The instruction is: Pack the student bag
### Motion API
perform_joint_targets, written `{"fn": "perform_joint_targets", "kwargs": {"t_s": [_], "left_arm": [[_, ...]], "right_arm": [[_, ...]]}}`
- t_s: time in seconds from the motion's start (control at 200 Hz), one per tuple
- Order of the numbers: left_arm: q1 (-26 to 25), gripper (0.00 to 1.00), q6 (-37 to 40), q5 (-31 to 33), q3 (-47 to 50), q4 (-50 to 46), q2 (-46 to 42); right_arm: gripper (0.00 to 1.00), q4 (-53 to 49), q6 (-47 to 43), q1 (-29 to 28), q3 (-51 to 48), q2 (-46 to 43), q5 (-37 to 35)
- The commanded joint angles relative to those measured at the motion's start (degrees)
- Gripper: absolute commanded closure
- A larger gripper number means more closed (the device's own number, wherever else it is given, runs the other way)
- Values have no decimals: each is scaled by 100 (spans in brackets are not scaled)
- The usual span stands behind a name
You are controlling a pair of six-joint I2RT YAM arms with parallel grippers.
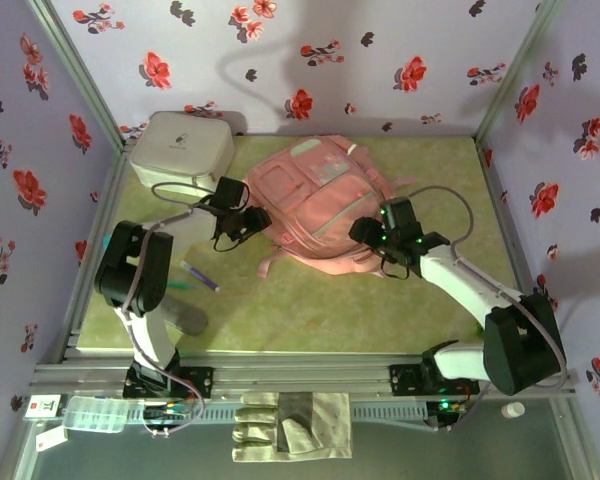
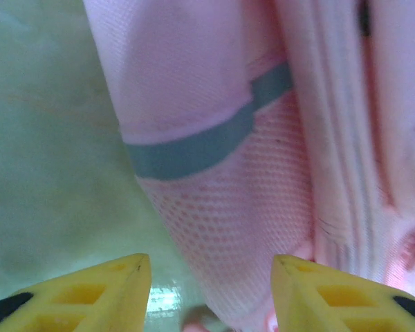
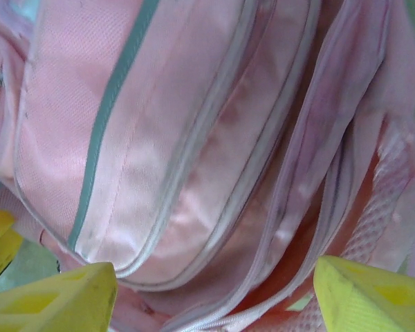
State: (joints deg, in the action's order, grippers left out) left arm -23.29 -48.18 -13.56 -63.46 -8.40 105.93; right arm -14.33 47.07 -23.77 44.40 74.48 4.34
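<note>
The student bag (image 1: 320, 205) lies flat at the middle rear of the table (image 1: 330, 310). The left claw (image 1: 252, 222) and right claw (image 1: 365, 232) stand apart at its sides, clamping nothing. Packing appears not yet begun: the pens (image 1: 198, 277) and white case (image 1: 180, 148) lie outside.

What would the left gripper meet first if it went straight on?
Probably the mesh side pocket of the student bag, right ahead of the left gripper; depth is unclear.
</note>
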Motion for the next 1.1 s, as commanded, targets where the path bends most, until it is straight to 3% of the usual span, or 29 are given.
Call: {"fn": "perform_joint_targets", "kwargs": {"t_s": [0.0, 0.285, 0.405, 0.515, 0.885, 1.095], "left_arm": [[-5, 56, -115, 118, -307, 199, 281], [-8, 67, -135, 18, -544, 291, 530], [-1, 81, -143, -19, -587, 326, 550], [-9, 100, -96, -101, -598, 315, 424], [-448, 100, -472, -298, -589, 341, -292], [-674, 100, -866, 148, -817, 257, -232]], "right_arm": [[25, 265, 504, -159, -168, -105, 246], [27, 347, 691, -313, -390, 157, 138], [29, 248, 484, -306, -350, 304, -210], [30, -32, 120, -249, -174, 461, -726], [32, 17, -838, 561, 423, 1078, -962], [31, -913, -1059, 635, 1108, 866, -1171]]}}
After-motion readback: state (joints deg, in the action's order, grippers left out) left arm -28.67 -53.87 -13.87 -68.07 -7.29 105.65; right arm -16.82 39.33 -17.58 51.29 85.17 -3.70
